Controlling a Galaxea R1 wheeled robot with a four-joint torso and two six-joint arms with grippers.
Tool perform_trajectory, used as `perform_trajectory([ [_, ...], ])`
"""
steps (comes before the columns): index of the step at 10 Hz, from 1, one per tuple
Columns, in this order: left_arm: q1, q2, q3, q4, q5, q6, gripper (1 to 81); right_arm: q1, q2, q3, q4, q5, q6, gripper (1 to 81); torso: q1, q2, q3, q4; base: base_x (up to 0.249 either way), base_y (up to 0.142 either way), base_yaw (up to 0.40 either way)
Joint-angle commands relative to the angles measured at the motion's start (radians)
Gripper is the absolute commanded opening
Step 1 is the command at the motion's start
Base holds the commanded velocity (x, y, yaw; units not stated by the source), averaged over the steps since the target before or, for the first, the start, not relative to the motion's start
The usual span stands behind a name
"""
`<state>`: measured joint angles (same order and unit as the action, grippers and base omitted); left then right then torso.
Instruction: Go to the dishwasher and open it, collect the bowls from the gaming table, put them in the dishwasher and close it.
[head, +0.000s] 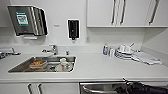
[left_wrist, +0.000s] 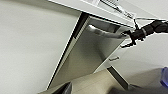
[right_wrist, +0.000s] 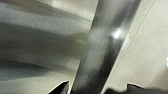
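- The robot stands square to the kitchen worktop (head: 100, 67), and the step in hand looks like the first one: opening the dishwasher (head: 100, 88), whose steel front shows at the lower middle of the head view, under the worktop edge.
- In the left wrist view the dishwasher door (left_wrist: 92, 55) fills the middle of the frame, its top edge looking tipped a little away from the cabinet.
- The right claw (left_wrist: 130, 37) sits at the upper right of that frame, at the right end of the bar handle (left_wrist: 105, 31); it appears to be hooked on or touching the bar.
- In the right wrist view the handle runs close past the lens as a broad steel bar (right_wrist: 107, 47).
- I cannot tell whether the right claw is clenched round the bar or merely resting against it; the left claw's state is likewise unclear.
- My guess is that the next move calls for a steady pull outward and downward, following the door's hinge arc.
- The sink (head: 22, 66) at lower left holds dishes; more stand at the right by the wall.
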<state>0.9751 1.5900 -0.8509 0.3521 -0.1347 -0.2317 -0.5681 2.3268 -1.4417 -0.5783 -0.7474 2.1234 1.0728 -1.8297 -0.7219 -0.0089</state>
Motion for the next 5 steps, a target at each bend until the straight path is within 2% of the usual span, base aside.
perform_trajectory([
  [1, -0.077, -0.045, 0.021, 0.016, 0.0, 0.006, 81.1, 0.056, -0.028, 0.021, 0.048, -0.185, -0.003, 81.1, 0.0, 0.0, 0.0, 0.0, 0.0, 0.0, 0.0],
  [5, -0.075, -0.042, 0.019, 0.016, 0.001, 0.006, 81.1, 0.047, -0.028, 0.015, 0.048, -0.174, -0.005, 81.1, 0.0, 0.0, 0.0, 0.0, 0.0, 0.0, 0.0],
])
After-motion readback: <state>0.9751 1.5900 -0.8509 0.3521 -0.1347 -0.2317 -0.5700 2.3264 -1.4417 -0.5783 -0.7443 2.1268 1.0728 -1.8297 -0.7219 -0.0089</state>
